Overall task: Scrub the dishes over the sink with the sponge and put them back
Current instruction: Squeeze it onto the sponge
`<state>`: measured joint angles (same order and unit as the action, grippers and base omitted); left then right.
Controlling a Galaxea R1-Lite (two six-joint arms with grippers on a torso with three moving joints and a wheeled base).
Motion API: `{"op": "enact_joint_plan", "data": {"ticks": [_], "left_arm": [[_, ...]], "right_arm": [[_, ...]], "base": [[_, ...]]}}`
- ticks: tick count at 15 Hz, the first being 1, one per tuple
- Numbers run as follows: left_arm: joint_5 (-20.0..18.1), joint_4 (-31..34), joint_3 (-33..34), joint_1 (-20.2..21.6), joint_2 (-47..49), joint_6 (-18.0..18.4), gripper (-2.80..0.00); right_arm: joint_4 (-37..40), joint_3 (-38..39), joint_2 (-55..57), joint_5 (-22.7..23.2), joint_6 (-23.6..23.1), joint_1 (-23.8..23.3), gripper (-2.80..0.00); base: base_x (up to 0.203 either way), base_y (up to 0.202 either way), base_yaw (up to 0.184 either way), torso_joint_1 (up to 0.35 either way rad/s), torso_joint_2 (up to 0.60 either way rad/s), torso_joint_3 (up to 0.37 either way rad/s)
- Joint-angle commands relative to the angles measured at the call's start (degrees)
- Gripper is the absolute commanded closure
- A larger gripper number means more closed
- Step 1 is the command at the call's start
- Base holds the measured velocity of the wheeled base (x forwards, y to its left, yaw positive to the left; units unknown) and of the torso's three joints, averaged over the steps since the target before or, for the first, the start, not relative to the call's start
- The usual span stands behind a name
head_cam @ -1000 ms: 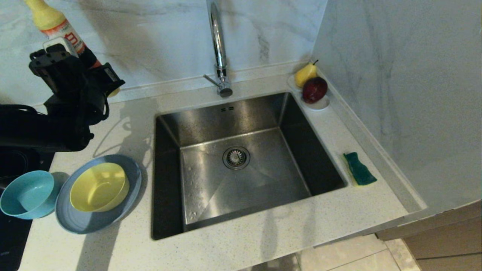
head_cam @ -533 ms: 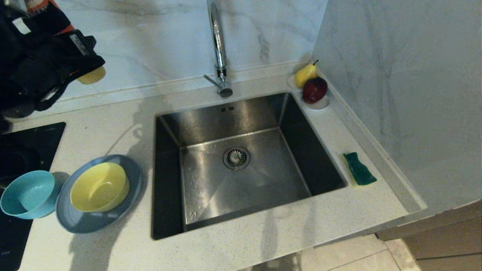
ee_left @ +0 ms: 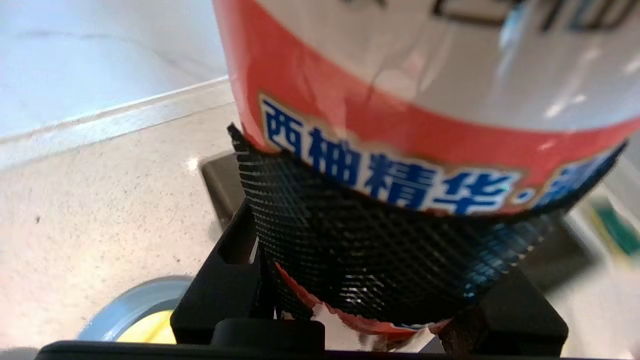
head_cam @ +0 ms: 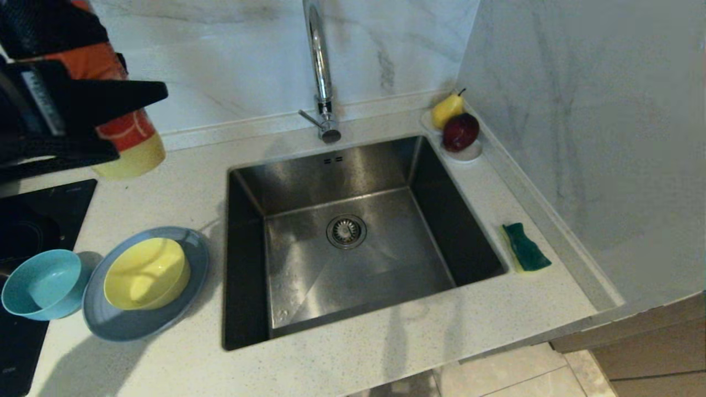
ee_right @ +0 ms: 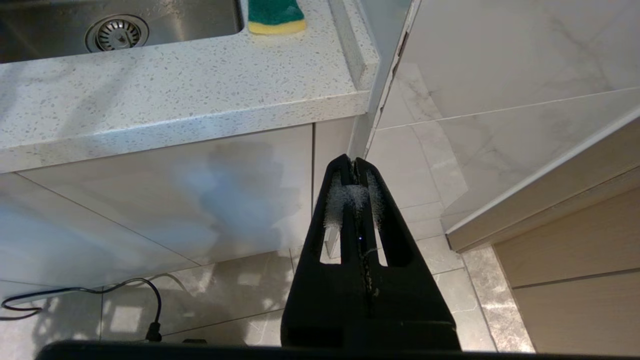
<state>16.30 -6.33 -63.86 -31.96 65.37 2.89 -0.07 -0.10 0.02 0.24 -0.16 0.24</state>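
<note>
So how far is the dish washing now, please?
No washing looks done: the yellow plastic bowl sits in the grey-blue round plate, the teal bowl beside it, the green-and-yellow sponge right of the steel sink. The left claw holds the red-labelled detergent bottle. The right claw is parked, shut. All scrubbing remains.

white marble walls (head_cam: 579,110), speckled pale counter (head_cam: 353,353), beige floor tiles (ee_right: 440,165).

The sink (head_cam: 353,231) is set in the middle of the table (head_cam: 386,353). The sponge (head_cam: 527,247) is placed to its right. To its left, one bowl (head_cam: 146,274) is placed on the plate (head_cam: 127,325), and another bowl (head_cam: 41,284) is just beside it, further left.
</note>
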Motion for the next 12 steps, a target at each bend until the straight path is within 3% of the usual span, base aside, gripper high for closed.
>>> {"op": "enact_joint_plan", "data": {"ticks": [1,8,12], "left_arm": [[-2.51,0.65,0.16,-1.43,-4.39,1.33,0.00],[-10.13,11.27,-7.66,-1.60,-3.36,3.19,0.00],[-12.08,14.11,-10.21,-1.70,0.50,8.21,0.00]], "right_arm": [[-0.01,0.01,-0.02,0.02,-0.02,0.02,0.00],[-0.01,0.01,-0.02,0.02,-0.02,0.02,0.00],[-0.01,0.01,-0.02,0.02,-0.02,0.02,0.00]], "base": [[0.000,0.000,0.000,0.000,0.00,0.000],[0.000,0.000,0.000,0.000,0.00,0.000],[0.000,0.000,0.000,0.000,0.00,0.000]]}}
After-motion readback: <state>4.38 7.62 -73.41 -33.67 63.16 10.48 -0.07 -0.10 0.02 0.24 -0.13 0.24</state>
